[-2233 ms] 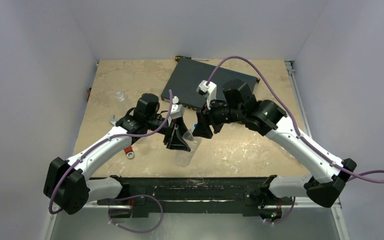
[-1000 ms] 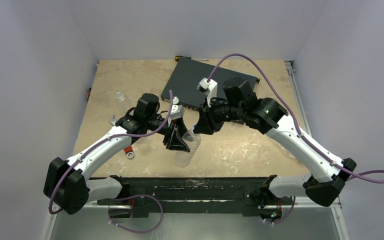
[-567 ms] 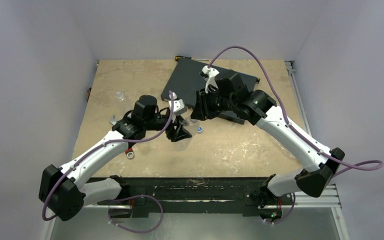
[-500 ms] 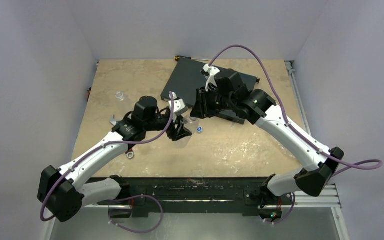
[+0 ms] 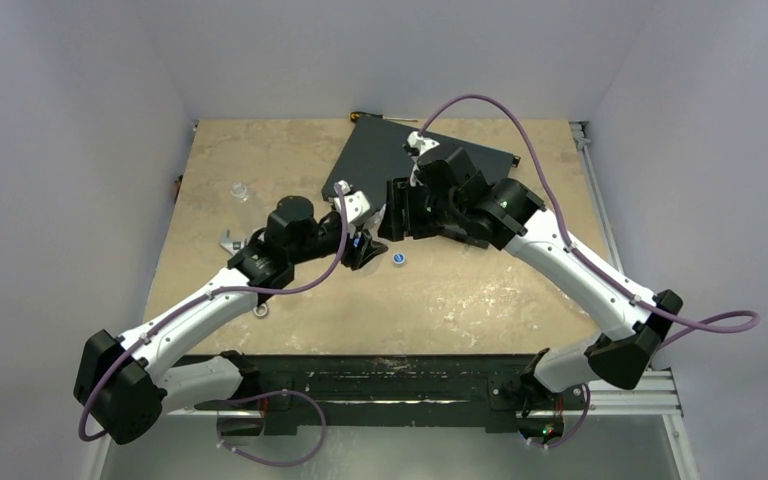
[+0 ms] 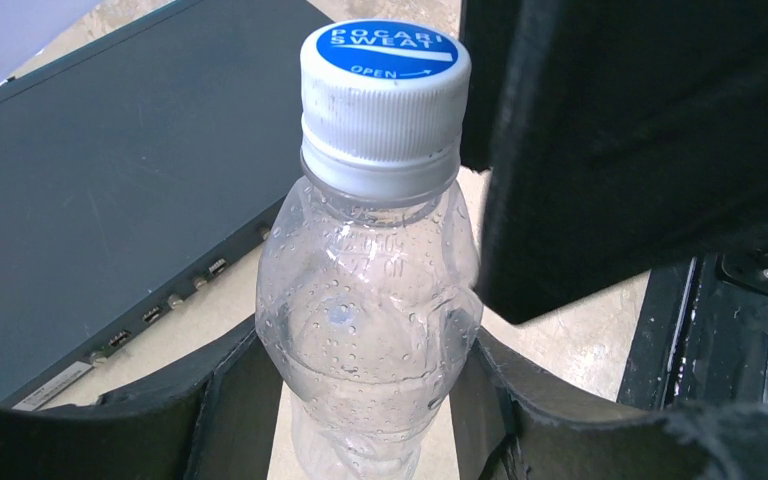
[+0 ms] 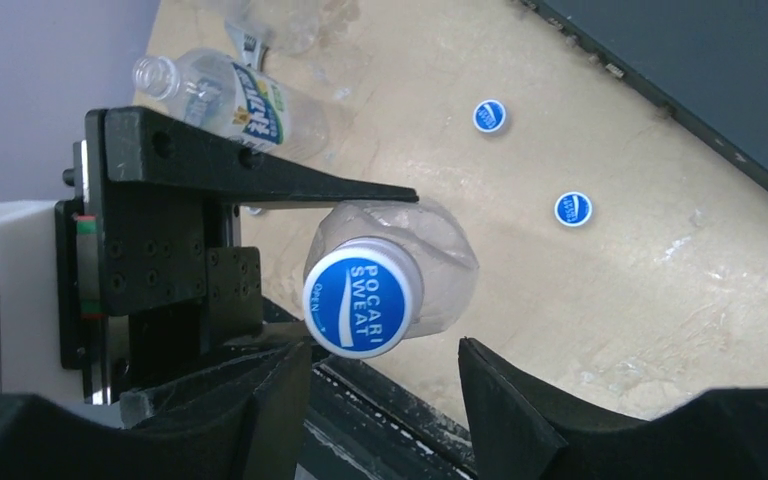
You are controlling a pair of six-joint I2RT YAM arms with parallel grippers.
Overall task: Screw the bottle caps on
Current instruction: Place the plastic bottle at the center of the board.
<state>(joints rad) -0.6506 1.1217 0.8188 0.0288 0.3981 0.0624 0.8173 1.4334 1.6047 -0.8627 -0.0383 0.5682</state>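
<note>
In the left wrist view my left gripper (image 6: 365, 375) is shut on the body of a clear bottle (image 6: 370, 300). A blue and white cap (image 6: 385, 75) sits on its neck. From the right wrist view the same cap (image 7: 363, 297) faces the camera, with my right gripper (image 7: 385, 400) open and its fingers (image 7: 520, 400) apart from the cap on both sides. From above, the left gripper (image 5: 362, 248) and the right gripper (image 5: 392, 218) meet near the table's middle. Two loose caps (image 7: 490, 116) (image 7: 572, 209) lie on the table.
A flat black box (image 5: 410, 165) lies at the back of the table, just behind the grippers. A labelled uncapped bottle (image 7: 240, 100) lies on its side. A small clear bottle (image 5: 240, 190) sits far left. A wrench end (image 5: 258, 311) shows under the left arm.
The left arm has carried the bottle toward the black box. The right gripper, earlier open at the bottle's cap, is still open.
</note>
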